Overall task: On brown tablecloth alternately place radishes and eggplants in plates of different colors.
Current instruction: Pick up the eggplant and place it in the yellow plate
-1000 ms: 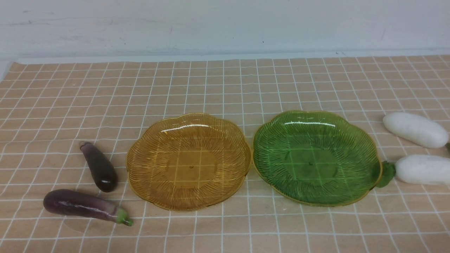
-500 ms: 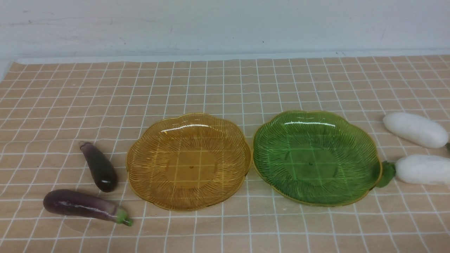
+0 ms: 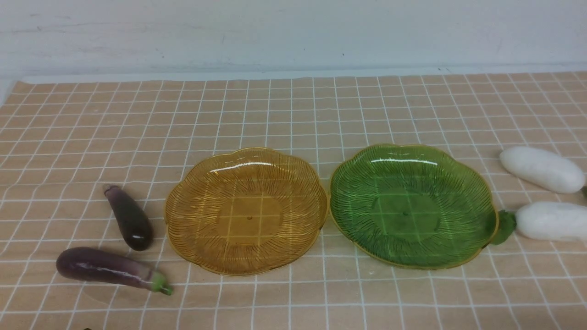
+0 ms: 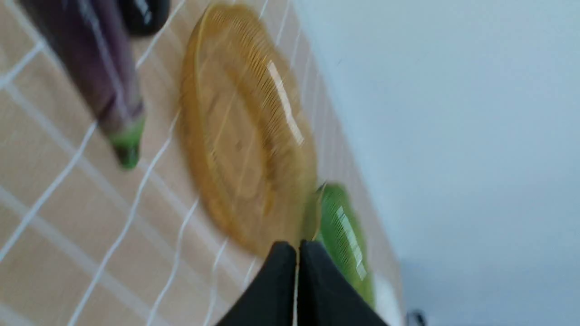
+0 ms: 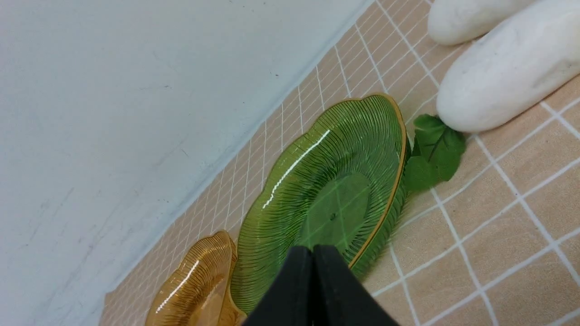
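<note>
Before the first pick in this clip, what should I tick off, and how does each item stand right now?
1. Both empty, amber plate and green plate: ok.
2. Free on the tablecloth, left of the amber plate, dark eggplant and lighter eggplant: ok.
3. Right of the green plate, far radish and near radish: ok.
4. The near radish's leaf clear of the green plate's rim: not ok, they meet.
5. Open for grasping, left gripper and right gripper: not ok, both shut, empty.

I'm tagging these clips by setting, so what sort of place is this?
Likely a staged test bench, not a kitchen: checked tablecloth against a bare wall, with a toy eggplant and toy radish.
</note>
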Robot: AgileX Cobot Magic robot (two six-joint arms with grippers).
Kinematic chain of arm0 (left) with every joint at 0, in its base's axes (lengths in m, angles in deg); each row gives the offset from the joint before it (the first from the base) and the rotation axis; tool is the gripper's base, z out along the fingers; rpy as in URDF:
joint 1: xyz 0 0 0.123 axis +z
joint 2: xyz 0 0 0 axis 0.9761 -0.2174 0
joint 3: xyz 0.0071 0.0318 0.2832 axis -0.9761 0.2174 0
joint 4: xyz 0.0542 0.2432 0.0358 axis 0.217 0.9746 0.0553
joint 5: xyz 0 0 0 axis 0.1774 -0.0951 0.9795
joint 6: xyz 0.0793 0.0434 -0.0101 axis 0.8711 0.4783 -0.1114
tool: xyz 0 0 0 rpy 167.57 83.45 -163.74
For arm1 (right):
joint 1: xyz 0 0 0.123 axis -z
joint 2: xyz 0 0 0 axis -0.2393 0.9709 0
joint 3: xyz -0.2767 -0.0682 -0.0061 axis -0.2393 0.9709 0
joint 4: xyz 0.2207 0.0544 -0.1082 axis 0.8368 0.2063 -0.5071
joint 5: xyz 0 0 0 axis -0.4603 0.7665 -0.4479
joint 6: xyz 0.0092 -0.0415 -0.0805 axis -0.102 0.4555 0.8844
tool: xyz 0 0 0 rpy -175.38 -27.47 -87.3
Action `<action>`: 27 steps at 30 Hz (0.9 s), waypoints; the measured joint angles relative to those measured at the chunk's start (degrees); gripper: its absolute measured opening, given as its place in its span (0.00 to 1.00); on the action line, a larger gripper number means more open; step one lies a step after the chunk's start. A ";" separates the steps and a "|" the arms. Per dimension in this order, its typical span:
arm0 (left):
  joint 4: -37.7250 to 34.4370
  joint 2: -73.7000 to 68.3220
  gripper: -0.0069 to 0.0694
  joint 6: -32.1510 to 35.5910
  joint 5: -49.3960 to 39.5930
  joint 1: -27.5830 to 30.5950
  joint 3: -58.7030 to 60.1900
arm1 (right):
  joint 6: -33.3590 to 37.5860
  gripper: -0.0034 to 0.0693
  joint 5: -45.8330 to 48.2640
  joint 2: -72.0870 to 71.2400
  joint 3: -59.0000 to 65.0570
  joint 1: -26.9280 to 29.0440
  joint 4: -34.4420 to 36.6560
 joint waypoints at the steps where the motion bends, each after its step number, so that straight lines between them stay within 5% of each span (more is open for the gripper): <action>1: -1.25 0.00 0.09 0.46 1.86 0.00 0.00 | 1.35 0.03 -0.43 0.00 0.00 0.00 0.21; 8: -2.86 -4.65 0.09 15.33 2.00 0.00 -11.98 | 17.20 0.03 4.42 2.86 -16.55 0.00 -1.59; 13: 5.60 -29.58 0.09 25.65 -23.93 0.00 -24.19 | 23.81 0.03 19.97 15.93 -28.00 0.00 -6.83; 16: 14.81 -43.25 0.09 26.28 -30.90 0.00 -28.13 | 24.60 0.03 26.14 22.89 -29.26 0.00 -8.94; 21: 35.44 -63.30 0.23 14.58 -31.31 0.00 -38.67 | 27.12 0.03 30.82 30.18 -29.43 0.00 -14.66; 27: 51.10 -78.63 0.59 -5.31 -31.44 0.00 -48.51 | 27.58 0.03 32.10 30.34 -29.43 0.00 -15.94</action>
